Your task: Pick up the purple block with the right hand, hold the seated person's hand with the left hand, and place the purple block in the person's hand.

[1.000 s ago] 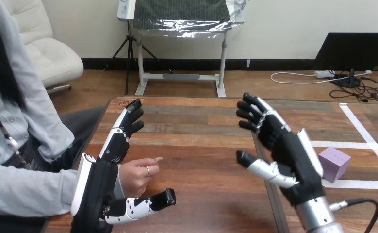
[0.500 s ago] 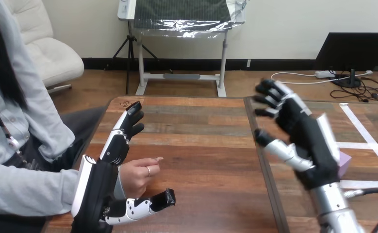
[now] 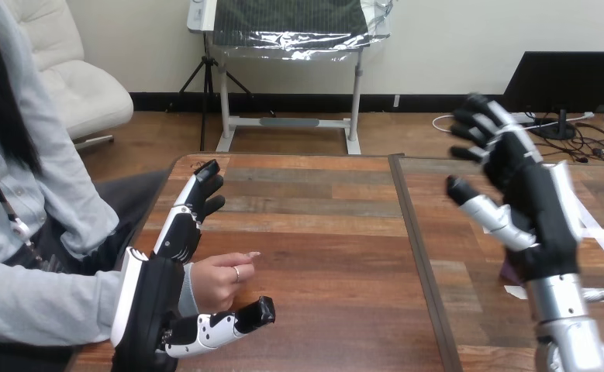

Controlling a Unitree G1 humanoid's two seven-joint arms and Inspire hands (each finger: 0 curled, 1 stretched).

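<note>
Nothing is finished: the left hand (image 3: pixel 157 298) flanks the person's hand (image 3: pixel 217 280), fingers straight (no clasp); the right hand (image 3: pixel 533 208) is spread, empty, purple block (image 3: pixel 508 272) ungrasped.

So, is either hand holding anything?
Nothing is held. The person's hand sits between thumb and straight fingers of the left hand, ungripped; the right hand is open, empty.

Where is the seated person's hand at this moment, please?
In the head view, the person's hand lies at the left side of the table, between the straight fingers and thumb of the left hand.
</note>
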